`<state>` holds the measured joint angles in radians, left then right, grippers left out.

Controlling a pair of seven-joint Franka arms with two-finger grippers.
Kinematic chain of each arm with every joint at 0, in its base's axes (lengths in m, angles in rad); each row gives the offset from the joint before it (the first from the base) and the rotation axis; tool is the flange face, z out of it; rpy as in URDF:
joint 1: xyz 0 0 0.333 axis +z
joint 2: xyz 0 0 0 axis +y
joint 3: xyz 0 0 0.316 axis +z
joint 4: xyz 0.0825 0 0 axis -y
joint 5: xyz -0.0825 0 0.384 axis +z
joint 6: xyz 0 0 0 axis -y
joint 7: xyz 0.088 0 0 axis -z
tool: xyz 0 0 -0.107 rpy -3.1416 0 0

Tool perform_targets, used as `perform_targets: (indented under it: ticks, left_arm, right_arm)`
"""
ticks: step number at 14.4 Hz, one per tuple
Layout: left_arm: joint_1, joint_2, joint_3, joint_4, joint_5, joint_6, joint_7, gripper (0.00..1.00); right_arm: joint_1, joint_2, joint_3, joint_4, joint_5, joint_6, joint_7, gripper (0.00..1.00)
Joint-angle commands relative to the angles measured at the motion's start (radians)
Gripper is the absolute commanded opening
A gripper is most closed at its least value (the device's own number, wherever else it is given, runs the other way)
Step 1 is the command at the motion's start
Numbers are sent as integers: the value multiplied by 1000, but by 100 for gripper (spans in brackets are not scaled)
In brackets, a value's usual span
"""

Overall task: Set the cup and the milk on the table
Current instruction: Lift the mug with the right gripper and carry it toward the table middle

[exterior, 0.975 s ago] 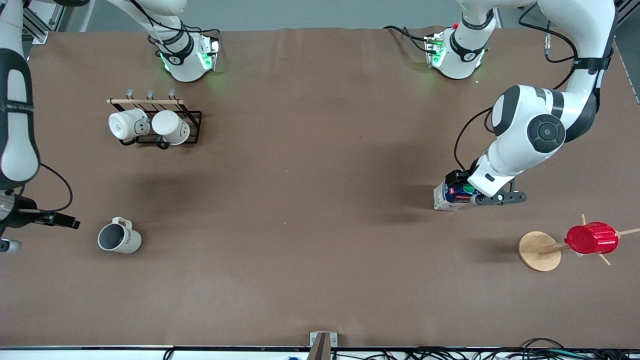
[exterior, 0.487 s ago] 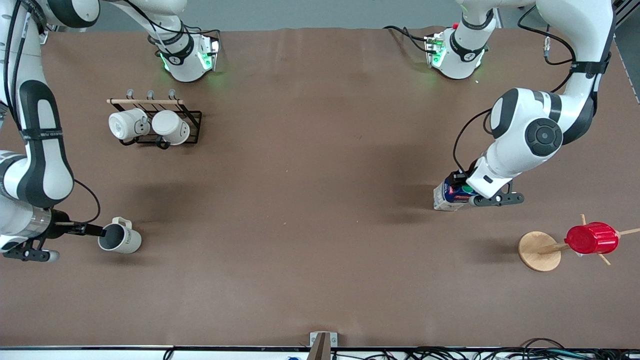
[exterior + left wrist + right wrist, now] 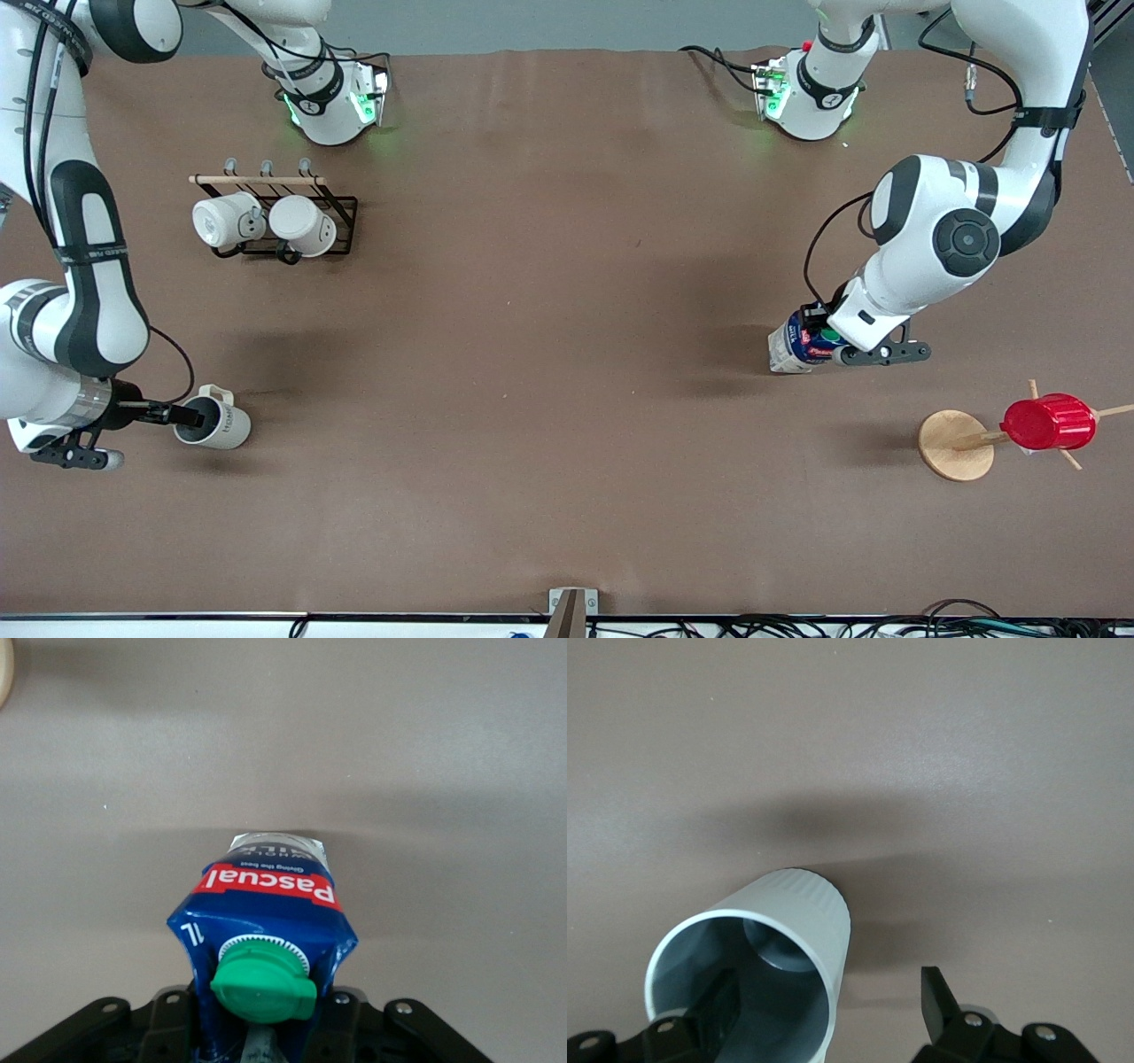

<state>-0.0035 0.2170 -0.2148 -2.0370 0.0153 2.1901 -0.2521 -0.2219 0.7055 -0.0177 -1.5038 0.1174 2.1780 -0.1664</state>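
The pale grey cup (image 3: pixel 220 426) stands on the brown table (image 3: pixel 549 354) near the right arm's end. My right gripper (image 3: pixel 188 415) is open and straddles the cup's wall: one finger is inside the cup (image 3: pixel 799 900), the other finger (image 3: pixel 932 989) is outside, apart from the wall. The milk (image 3: pixel 797 342) is a blue carton with a green cap and red label, low at the table toward the left arm's end. My left gripper (image 3: pixel 822 342) is shut on the top of the milk (image 3: pixel 266 895), round its cap.
A black wire rack with two white mugs (image 3: pixel 270 221) stands toward the right arm's base. A red ribbed cup (image 3: pixel 1050 423) hangs on a wooden peg stand (image 3: pixel 955 445) nearer the front camera than the milk.
My right gripper has moved in from the table's end to the cup, and one finger is now inside it. The left gripper and the milk have barely moved.
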Motion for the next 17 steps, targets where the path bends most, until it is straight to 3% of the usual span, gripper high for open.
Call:
perform_targets:
  ticks: [1,3,5,11,15,17]
  left_arm:
    - [3,-42,-3,20,0,-32,34,35]
    - [2,-44,-3,59,0,-88,37,35]
    - [0,-41,-3,110,0,-154,37,36]
    - [-4,-41,-3,150,-2,-174,33,36]
    - [-9,-42,-15,164,-2,-174,21,36]
    - [-9,-41,-25,173,-2,-174,14,36]
  right_arm:
    - [15,-3,1,-35,21,54,-16,78]
    - [18,-4,1,-61,16,94,-24,43]
    - [23,-11,1,-68,16,95,-24,21]
    - [48,-23,-1,-69,16,80,-15,3]
    - [91,-70,-1,-64,16,-9,-1,2]
    - [157,-118,-1,-61,16,-82,101,2]
